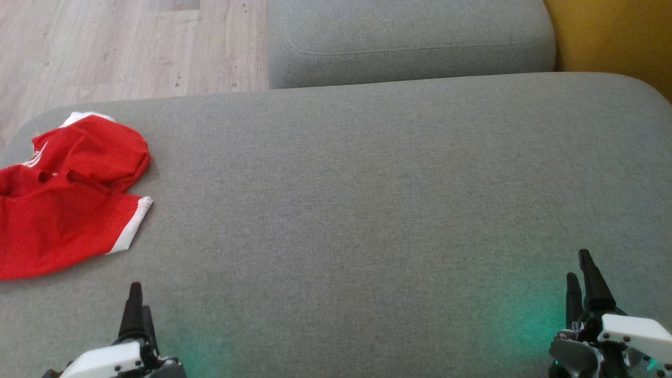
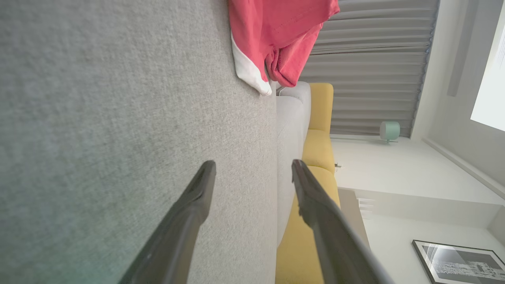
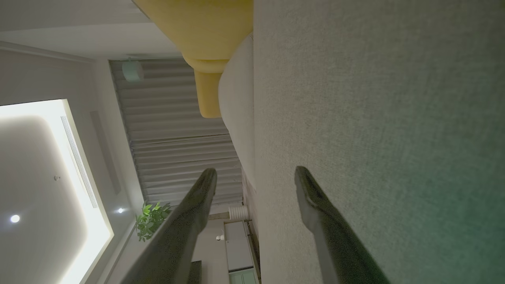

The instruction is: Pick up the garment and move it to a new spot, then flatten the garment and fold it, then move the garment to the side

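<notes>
Holding my left gripper (image 1: 139, 300) and right gripper (image 1: 577, 265) wide and empty, I see the crumpled red shirt (image 1: 68, 194) at the cushion's (image 1: 367, 184) left edge, just beyond and left of my left gripper and well apart from my right, so the left arm is nearer.

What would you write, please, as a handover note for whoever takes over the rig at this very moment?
Left gripper: open, empty, near the front edge of the grey cushion.
Right gripper: open, empty, over the cushion's right side, far from the garment.
Garment: red with white trim, lying rumpled at the cushion's left edge, ahead and to the left of the left gripper; the head view cuts part of it off.
Done: nothing that shows; the garment looks unfolded.
Left: pick it up, move it to a new spot, flatten it, fold it, set it aside. The left gripper is likely the nearer one to start with.
</notes>
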Motion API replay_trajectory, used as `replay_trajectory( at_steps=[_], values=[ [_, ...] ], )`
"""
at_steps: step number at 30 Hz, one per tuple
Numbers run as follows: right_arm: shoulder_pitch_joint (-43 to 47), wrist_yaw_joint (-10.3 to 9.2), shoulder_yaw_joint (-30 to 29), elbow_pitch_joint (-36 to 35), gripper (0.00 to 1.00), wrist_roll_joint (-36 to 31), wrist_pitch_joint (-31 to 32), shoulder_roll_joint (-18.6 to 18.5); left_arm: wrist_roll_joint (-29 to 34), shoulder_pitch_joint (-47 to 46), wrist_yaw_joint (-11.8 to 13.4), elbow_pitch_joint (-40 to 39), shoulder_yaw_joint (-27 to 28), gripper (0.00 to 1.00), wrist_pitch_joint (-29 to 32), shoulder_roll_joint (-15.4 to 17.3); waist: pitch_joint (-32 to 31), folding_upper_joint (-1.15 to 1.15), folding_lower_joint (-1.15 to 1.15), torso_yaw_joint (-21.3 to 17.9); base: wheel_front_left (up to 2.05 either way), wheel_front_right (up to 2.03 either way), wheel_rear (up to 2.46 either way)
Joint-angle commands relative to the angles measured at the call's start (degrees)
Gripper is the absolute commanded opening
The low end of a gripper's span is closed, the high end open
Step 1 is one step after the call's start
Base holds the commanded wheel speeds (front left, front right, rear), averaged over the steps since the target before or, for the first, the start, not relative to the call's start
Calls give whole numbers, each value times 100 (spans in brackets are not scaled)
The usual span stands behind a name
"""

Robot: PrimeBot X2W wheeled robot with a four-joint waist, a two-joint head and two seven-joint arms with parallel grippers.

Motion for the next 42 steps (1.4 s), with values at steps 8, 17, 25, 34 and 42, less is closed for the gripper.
replay_trajectory(
  at_steps=[8, 17, 25, 34, 42],
  values=[
    [-244, -1, 29, -243, 100, -321, -180, -32, 226, -172, 26, -396, -115, 100, -171, 20, -3, 0, 0, 12, 0, 0, 0],
    [-222, -1, 71, -517, 100, -1126, -332, -36, 823, -176, 156, -721, -222, 100, -325, 22, -1, 0, 0, 30, 0, 0, 0],
    [-186, -1, 197, -771, 100, -1963, -467, -39, 1607, -176, 283, -962, -402, 100, -460, 24, 5, 0, 0, 44, 0, 0, 0],
    [-130, -1, 393, -902, 100, -2813, -602, -43, 2567, -130, 331, -1053, -591, 100, -597, 26, 0, 0, 0, 50, 0, 0, 0],
    [-66, -2, 554, -921, 100, -3596, -754, -47, 3398, -5, 415, -1021, -644, 100, -750, 29, -15, 0, 0, 47, 0, 0, 0]
  ],
)
